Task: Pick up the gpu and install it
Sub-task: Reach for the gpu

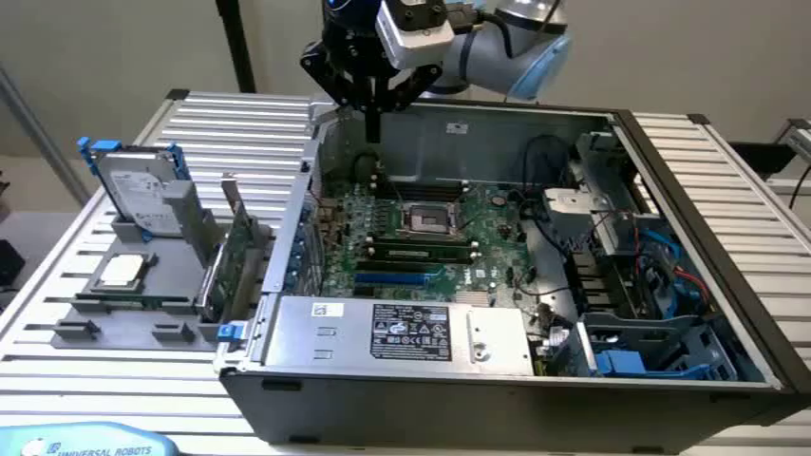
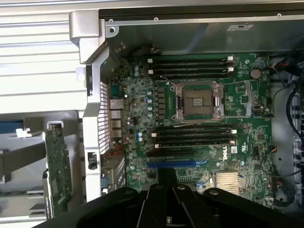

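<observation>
The gpu [image 1: 235, 261] stands on edge in a grey rack [image 1: 114, 328] outside the open computer case [image 1: 507, 385], on the exterior view's left. Its green board faces the case and its silver bracket points up. In the wrist view the gpu [image 2: 58, 166] appears as a thin green card beside the case's rear wall. My gripper [image 1: 374, 133] hangs above the back of the case, well above and apart from the card. Its black fingers are shut together with nothing between them. The wrist view has the gripper [image 2: 167, 175] over the motherboard's blue slot [image 2: 176, 164].
A silver hard drive with blue rails [image 1: 137, 190] and a small square processor [image 1: 123, 270] sit in the same rack. Inside the case lie the motherboard [image 1: 419, 237], the power supply [image 1: 405, 332] at the front and blue cables [image 1: 659, 275] on the exterior view's right.
</observation>
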You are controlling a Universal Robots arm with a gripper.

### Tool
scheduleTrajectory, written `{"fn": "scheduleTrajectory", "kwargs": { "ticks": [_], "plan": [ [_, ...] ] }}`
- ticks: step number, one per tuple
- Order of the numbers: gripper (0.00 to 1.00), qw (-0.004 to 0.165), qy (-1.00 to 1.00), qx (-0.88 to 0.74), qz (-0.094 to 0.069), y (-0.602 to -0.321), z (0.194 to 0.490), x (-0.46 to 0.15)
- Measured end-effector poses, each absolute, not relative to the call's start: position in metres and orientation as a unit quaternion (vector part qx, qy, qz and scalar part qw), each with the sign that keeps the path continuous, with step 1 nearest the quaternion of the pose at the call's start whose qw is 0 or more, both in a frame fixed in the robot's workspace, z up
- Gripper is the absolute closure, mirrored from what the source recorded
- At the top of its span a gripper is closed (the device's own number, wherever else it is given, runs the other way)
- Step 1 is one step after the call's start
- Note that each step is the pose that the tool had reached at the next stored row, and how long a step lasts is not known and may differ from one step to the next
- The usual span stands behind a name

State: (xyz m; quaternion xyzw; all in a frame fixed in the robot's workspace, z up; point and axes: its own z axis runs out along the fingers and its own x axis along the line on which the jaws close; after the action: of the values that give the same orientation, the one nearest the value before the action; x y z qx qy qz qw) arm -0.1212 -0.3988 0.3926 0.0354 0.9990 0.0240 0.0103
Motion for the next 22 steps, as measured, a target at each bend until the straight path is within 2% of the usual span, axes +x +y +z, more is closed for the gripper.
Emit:
{"fn": "scheduleTrajectory", "kwargs": {
  "ticks": [11, 22],
  "plan": [
    [0.89, 0.010, 0.999, 0.036, 0.024, -0.399, 0.393, -0.123],
    [0.89, 0.011, 0.999, 0.035, 0.024, -0.406, 0.393, -0.172]
  ]
}}
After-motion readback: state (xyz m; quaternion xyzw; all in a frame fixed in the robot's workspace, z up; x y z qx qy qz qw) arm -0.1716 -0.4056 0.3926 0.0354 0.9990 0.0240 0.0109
